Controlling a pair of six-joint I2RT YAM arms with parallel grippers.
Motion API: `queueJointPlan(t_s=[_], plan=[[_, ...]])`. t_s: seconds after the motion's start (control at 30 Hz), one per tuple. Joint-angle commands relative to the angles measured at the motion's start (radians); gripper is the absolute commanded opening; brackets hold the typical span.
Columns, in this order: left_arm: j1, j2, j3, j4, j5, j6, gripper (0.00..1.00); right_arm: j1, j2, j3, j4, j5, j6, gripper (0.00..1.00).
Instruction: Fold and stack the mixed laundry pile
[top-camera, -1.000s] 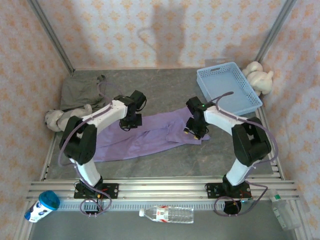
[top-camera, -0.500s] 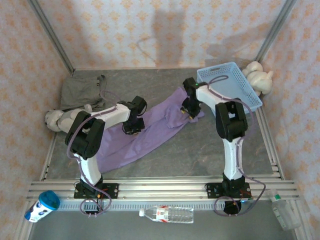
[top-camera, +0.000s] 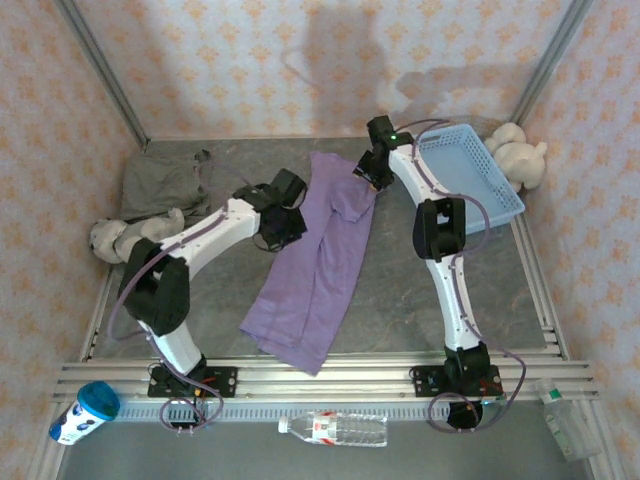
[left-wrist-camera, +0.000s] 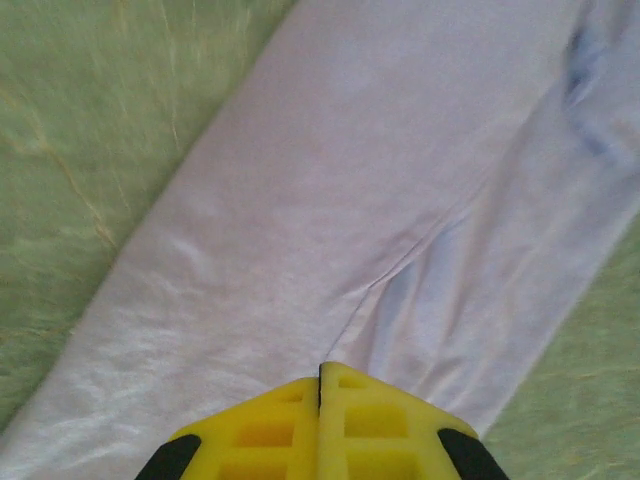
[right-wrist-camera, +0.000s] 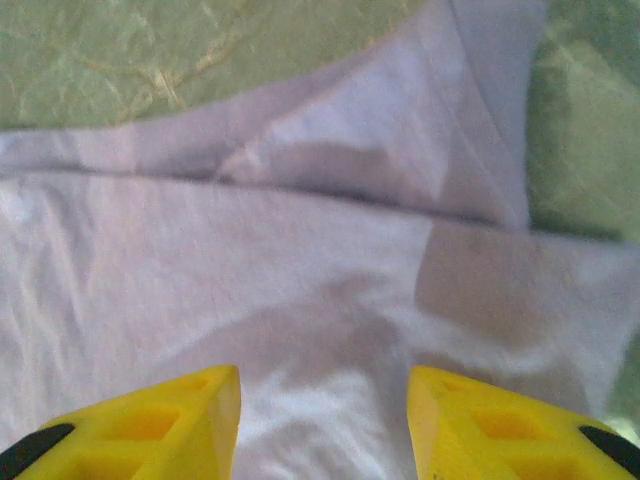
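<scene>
Lavender T-shirt (top-camera: 320, 262) lies flat on table (top-camera: 420, 300) left of blue mesh basket (top-camera: 485, 185); left gripper (left-wrist-camera: 320, 370) pressed closed over it, right gripper (right-wrist-camera: 323, 378) parted.

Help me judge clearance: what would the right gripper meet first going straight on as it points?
Probably the lavender T-shirt, spread directly ahead of the open right gripper, though depth is unclear.

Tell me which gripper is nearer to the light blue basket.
Right. The right gripper hovers just left of the basket, over the purple T-shirt's far end; the left gripper is further left, at the shirt's left edge.
</scene>
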Motion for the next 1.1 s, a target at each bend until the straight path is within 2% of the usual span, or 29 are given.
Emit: queueJointPlan(t_s=[0.0,0.2,0.3,0.43,0.67,0.83,0.97,1.07], plan=[[0.017,-0.027,-0.033,-0.070,-0.040,0.074,0.00,0.031,-0.194,-0.134,-0.028,0.010,-0.060,0.49],[-0.011,-0.031,-0.156,-0.007,0.007,0.116,0.00,0.109,-0.347,-0.414,0.006,-0.017,-0.027,0.48],[-0.034,-0.021,-0.193,-0.005,0.004,0.134,0.00,0.128,-0.350,-0.516,0.069,-0.063,0.039,0.48],[-0.054,-0.003,-0.251,0.018,0.014,0.125,0.00,0.127,-0.306,-0.546,0.116,-0.051,0.092,0.47],[-0.097,0.015,-0.402,0.099,0.053,0.008,0.00,0.102,-0.114,-0.366,0.113,-0.048,0.127,0.47],[-0.153,0.010,-0.488,0.232,0.112,-0.147,0.00,0.076,0.076,-0.087,0.075,-0.085,0.123,0.47],[-0.180,0.020,-0.456,0.306,0.155,-0.224,0.00,0.059,0.187,0.144,0.042,-0.117,0.106,0.48],[-0.173,0.028,-0.350,0.273,0.153,-0.190,0.00,0.047,0.166,0.192,0.041,-0.128,0.080,0.48]])
